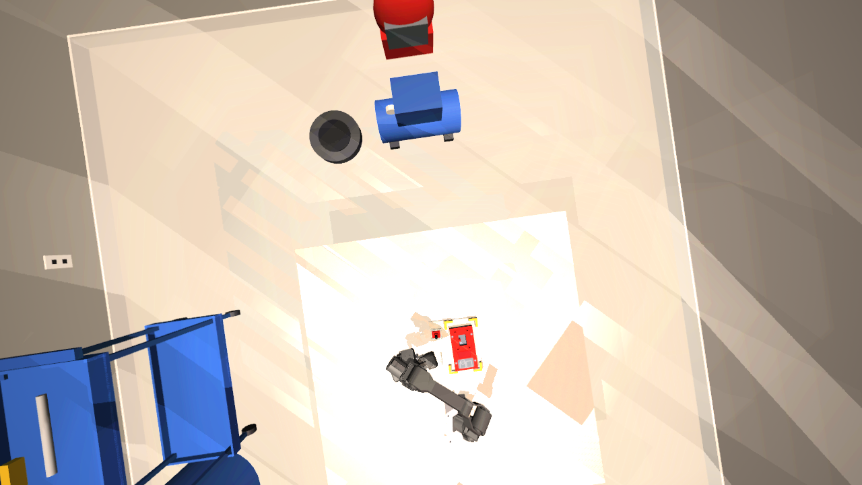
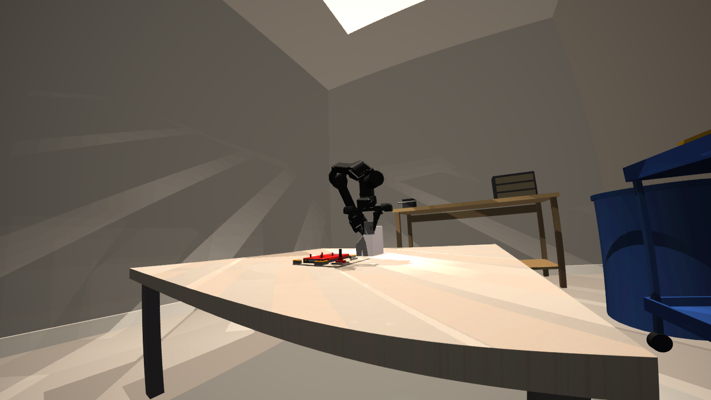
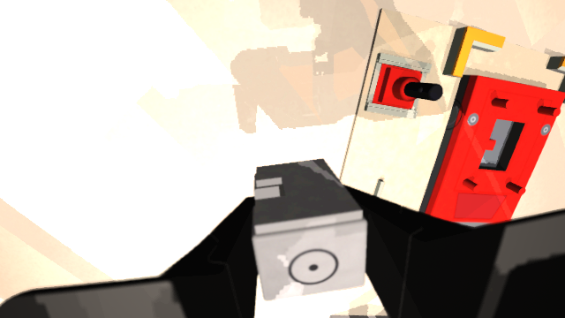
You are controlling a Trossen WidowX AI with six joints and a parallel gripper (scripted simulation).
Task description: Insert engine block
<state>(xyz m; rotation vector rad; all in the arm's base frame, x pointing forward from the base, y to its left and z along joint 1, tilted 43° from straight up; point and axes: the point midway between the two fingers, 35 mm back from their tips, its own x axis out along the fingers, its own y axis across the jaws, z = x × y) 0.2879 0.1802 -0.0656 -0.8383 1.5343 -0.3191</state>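
My gripper [image 2: 368, 230] [image 3: 296, 200] is shut on the engine block [image 2: 369, 226] [image 3: 309, 261], one black finger on each side, and holds it above the table. The block has a pale face with a ringed dot and a dark top; two pale marks show at the top's left edge in the wrist view. The red car body [image 1: 462, 353] [image 2: 323, 257] [image 3: 463, 163] lies to the right in the wrist view. Its opening [image 1: 462, 340] [image 3: 508, 146] is unfilled, with a small red rib [image 3: 491, 144] on its left edge. The block's underside is hidden.
A small red piece with an upright black peg [image 1: 436, 335] [image 2: 340, 254] [image 3: 424, 90] sits in a pale holder beside the body. Yellow corner brackets [image 1: 473, 320] [image 3: 460, 55] surround the body. A pale box [image 2: 379, 241] stands behind the gripper in the exterior view.
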